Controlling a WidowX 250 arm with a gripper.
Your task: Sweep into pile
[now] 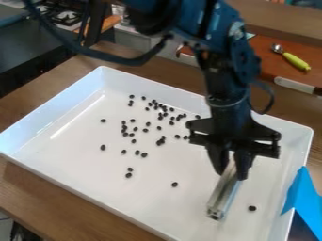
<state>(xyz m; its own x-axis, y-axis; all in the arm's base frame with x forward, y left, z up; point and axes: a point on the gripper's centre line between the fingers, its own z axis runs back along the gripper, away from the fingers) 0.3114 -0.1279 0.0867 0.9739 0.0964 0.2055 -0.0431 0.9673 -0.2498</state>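
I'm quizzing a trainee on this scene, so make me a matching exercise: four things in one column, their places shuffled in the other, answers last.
Things:
1. Metal bar
2. Green-handled utensil
3. Blue piece
4. Black beans

Places:
A. On the orange-brown board
B. Scattered inside the white tray
C. In the pincer
D. By the tray's right edge

Pairs: 1-C, 2-A, 3-D, 4-B

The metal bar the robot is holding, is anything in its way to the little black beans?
No, nothing that I can see. Between the metal bar in the gripper and the scattered black beans there's just the bare bottom of the white tray.
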